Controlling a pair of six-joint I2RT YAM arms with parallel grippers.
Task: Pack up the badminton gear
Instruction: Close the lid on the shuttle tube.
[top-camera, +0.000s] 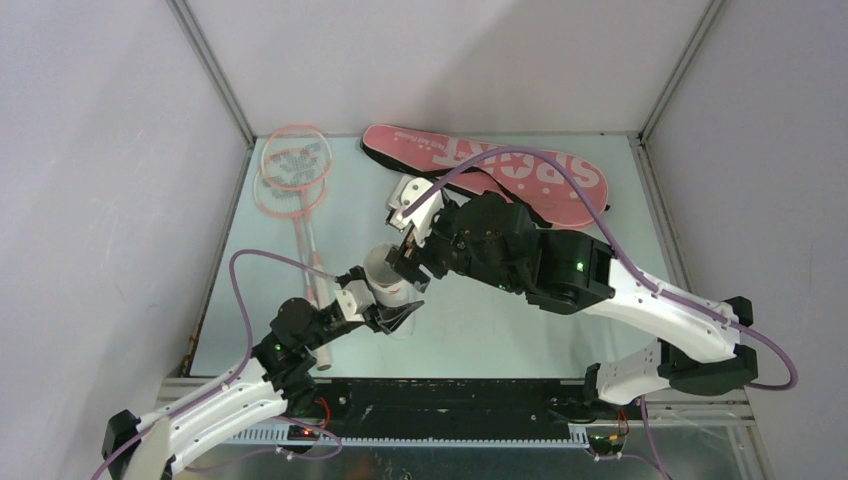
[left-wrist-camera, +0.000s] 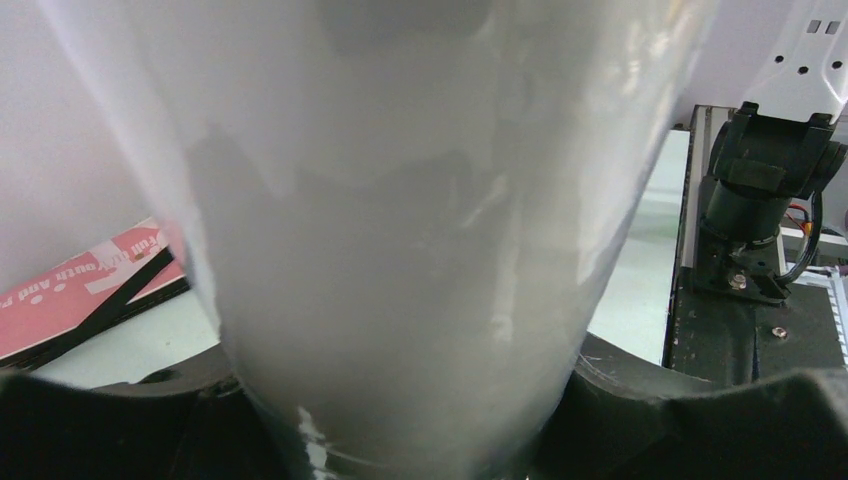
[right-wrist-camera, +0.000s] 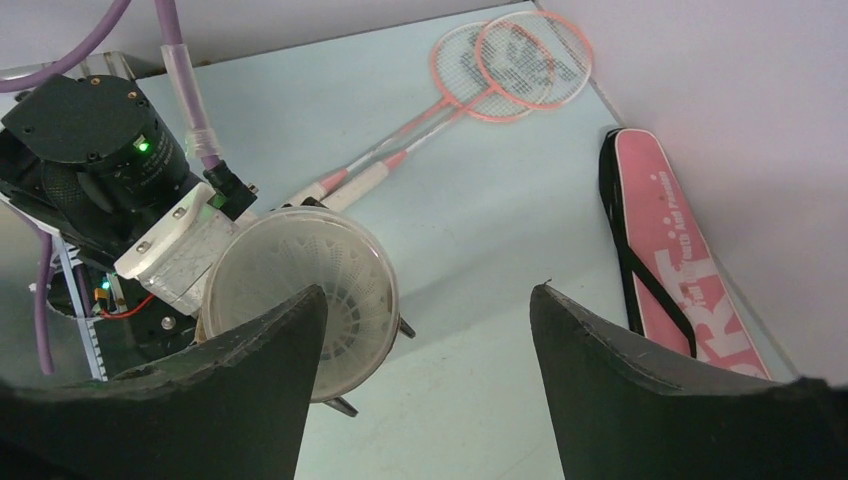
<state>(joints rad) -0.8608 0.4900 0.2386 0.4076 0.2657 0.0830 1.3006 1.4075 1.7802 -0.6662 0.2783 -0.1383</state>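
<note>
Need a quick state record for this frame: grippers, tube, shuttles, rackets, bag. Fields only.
left gripper: shut on the tube, mouth pointing up
right gripper: open, empty, above the tube's mouth
shuttlecocks: feathers visible inside the tube; count cannot be told
rackets: two, heads overlapping, flat at the far left of the table
bag: flat at the far edge, apart from the rackets
packed so far: rackets not yet in the bag

I read "SPORT" in big white letters on the pink racket bag (top-camera: 470, 152); its smaller print begins "Full Youth And".
</note>
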